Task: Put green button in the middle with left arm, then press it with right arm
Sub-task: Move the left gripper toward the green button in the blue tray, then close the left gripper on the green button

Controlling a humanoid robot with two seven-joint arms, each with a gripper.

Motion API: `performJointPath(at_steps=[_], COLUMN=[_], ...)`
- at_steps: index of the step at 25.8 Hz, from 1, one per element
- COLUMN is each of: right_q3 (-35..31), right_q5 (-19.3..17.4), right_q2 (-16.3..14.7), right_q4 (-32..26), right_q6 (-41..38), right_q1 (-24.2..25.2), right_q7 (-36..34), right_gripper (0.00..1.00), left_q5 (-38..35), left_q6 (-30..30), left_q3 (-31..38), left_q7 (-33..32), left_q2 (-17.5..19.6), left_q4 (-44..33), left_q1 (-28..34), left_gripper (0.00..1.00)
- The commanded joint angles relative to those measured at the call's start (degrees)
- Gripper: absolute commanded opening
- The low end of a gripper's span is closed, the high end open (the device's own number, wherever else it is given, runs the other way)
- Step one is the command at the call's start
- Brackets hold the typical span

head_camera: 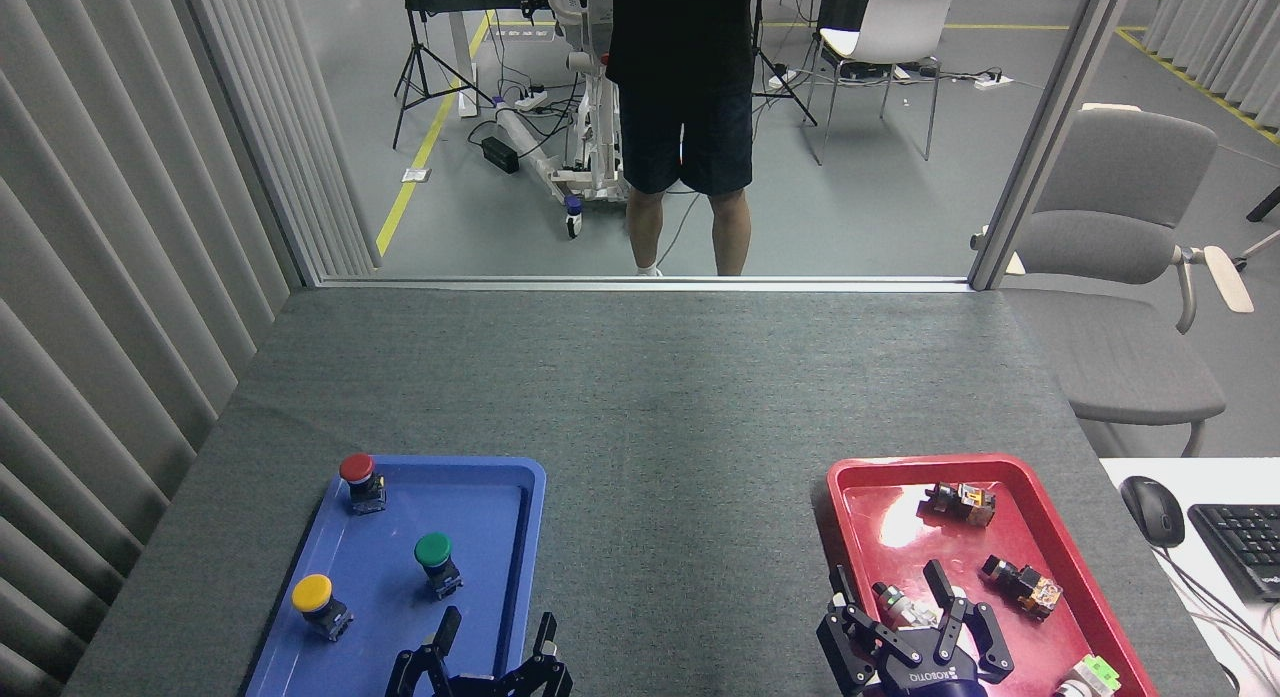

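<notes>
Grey felt covers our bench [640, 397]; a person [683, 117] stands beyond it. Both claws, left [497, 632] and right [888, 589], gape open, the left one near the green button [436, 560].

Two black linkage-type claws, left claw [493, 639] and right claw [895, 602], the right bearing white lettering on its dark blue-black base.
</notes>
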Motion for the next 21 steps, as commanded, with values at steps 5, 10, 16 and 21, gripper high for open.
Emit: performJointPath(at_steps=[5, 10, 16, 21], right_q3=[-0.1, -0.1, -0.1, 0.0], right_q5=[-0.1, -0.2, -0.2, -0.2], right_q2=[0.3, 0.3, 0.5, 0.6], right_q4=[0.1, 0.2, 0.4, 0.4], right_q6=[0.1, 1.7, 2.0, 2.0], right_q1=[-0.3, -0.8, -1.1, -1.6], right_q7=[0.0, 0.0, 0.0, 0.0], right_gripper=[1.0, 1.0, 1.0, 1.0], left_q5=[-0.6, -0.7, -0.5, -0.3], left_q6=[0.8, 1.3, 0.8, 0.3], left_q3=[1.2, 2.9, 7.4, 7.4], left_q7=[0.9, 1.0, 1.4, 4.9], left_q2=[0.2, 0.4, 1.9, 2.2], left_q4=[7.5, 10.5, 18.1, 23.5], left_q1=[-3.8, -6.3, -10.5, -12.7], left_gripper=[1.0, 1.0, 1.0, 1.0])
